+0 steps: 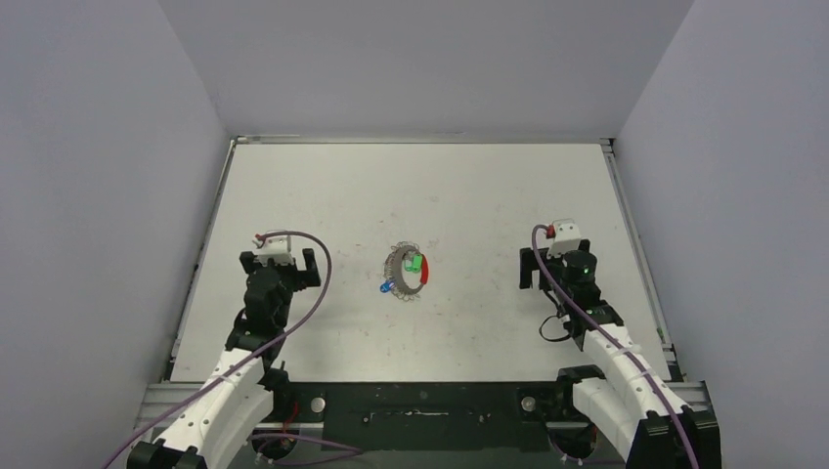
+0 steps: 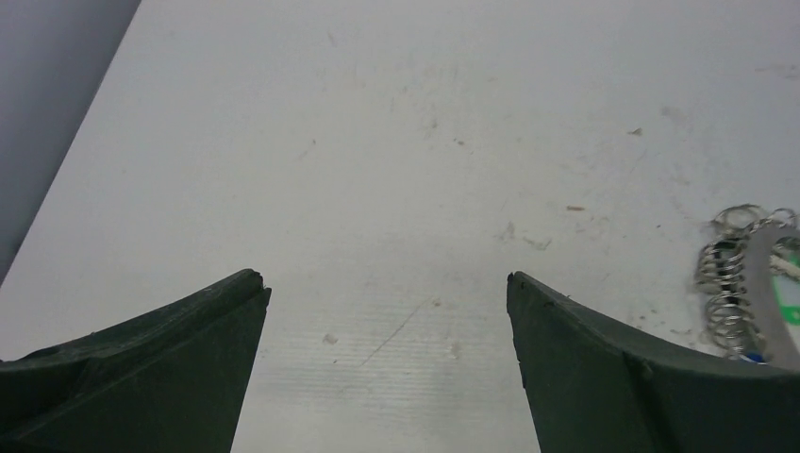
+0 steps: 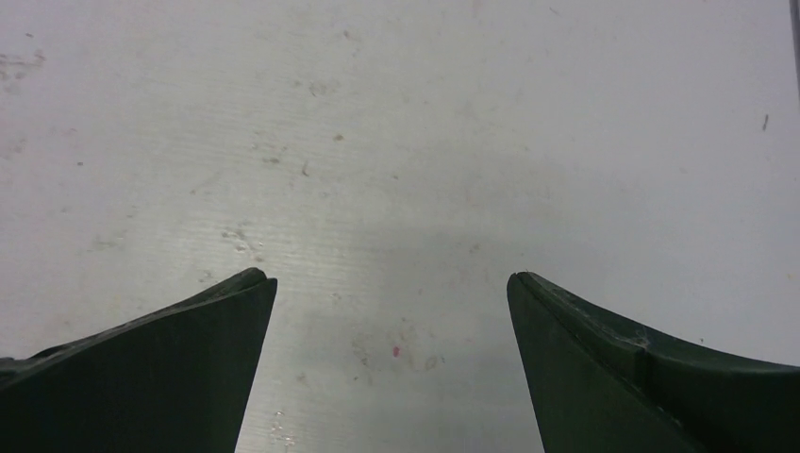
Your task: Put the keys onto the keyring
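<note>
At mid-depth on the left side, the left tool [image 1: 280, 257] hangs over the flat, scuffed white bench [image 1: 323, 195] with its dark fingers spread wide and nothing between them. Its own camera shows only bare surface in the gap. The right tool [image 1: 556, 258] is the same: fully parted, holding nothing, with marked bench beneath it.

Between the two, at mid-bench and well apart from both, lies the keyring [image 1: 395, 266], a loop of silvery-grey spiral coil with one red section on its right side. A small green-headed key [image 1: 416, 264] rests inside the loop. A small blue-headed key [image 1: 385, 288] sits at the loop's near-left edge, touching or almost touching the coil. Whether either is already threaded on, I cannot tell.

The main risk is the crowding. The keys are tiny and lie flat against or within the coil, so a wide-open tool coming down is likely to catch coil and key together, or push the whole cluster across the smooth bench. The thin silver shafts give little to grip and could skid out from the pads. The springy coil may flex or twist away unless the other tool pins it. From the left wrist view the keyring [image 2: 731, 283] sits at the far right margin, so an approach guided by that view risks landing off target.
</note>
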Robot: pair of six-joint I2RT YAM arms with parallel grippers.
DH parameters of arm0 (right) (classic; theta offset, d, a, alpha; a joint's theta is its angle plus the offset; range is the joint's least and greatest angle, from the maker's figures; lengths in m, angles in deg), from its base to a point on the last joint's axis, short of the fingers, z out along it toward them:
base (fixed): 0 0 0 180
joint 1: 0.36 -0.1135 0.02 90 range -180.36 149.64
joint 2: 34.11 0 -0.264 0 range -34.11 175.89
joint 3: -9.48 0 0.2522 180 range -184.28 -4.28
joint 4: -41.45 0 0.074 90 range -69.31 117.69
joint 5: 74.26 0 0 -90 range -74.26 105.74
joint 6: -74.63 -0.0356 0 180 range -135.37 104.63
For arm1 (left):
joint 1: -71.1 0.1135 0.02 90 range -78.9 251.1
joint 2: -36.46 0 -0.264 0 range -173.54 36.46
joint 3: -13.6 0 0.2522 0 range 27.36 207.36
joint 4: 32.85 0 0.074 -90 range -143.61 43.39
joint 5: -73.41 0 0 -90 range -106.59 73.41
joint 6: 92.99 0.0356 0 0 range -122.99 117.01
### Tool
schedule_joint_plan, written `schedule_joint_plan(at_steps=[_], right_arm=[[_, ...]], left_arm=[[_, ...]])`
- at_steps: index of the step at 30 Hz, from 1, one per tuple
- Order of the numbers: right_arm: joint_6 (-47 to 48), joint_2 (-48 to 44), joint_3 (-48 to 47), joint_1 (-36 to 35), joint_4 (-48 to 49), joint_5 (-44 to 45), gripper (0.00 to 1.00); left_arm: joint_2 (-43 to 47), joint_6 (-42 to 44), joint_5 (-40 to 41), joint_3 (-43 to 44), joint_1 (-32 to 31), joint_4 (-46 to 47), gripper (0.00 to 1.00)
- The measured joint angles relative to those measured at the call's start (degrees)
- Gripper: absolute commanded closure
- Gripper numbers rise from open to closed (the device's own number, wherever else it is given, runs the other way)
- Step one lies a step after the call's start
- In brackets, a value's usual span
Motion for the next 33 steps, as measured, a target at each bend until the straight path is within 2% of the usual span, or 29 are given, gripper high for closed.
schedule_joint_plan(at_steps=[5, 11, 15, 25, 28, 29, 33], right_arm=[[0.6, 1.3, 6.9, 0.0, 7.2, 5.8, 0.0], [0.8, 6.2, 9.9, 0.0, 18.2, 9.1, 0.0], [1.3, 9.6, 10.3, 0.0, 24.6, 10.6, 0.0], [2.5, 21.8, 10.5, 0.9, 40.9, 13.1, 0.0], [2.5, 26.9, 9.5, 2.3, 43.4, 12.7, 0.0], [2.4, 28.1, 8.7, 2.7, 43.1, 12.6, 0.0], [2.4, 32.2, 3.0, 3.9, 41.3, 9.2, 0.0]], left_arm=[[-6.5, 2.3, 4.6, -5.4, 0.1, 6.5, 0.03], [-25.1, 5.5, 7.3, -5.7, 0.3, 24.0, 0.03], [-36.1, 7.6, 7.1, -5.1, 1.1, 31.8, 0.03], [-52.9, 11.0, 0.6, -4.3, 8.2, 53.1, 0.03], [-54.2, 10.8, -1.1, -4.2, 9.1, 52.7, 0.18], [-54.2, 10.7, -1.3, -4.0, 9.1, 52.8, 0.05], [-54.2, 10.6, -1.7, -3.0, 9.2, 53.3, 0.03]])
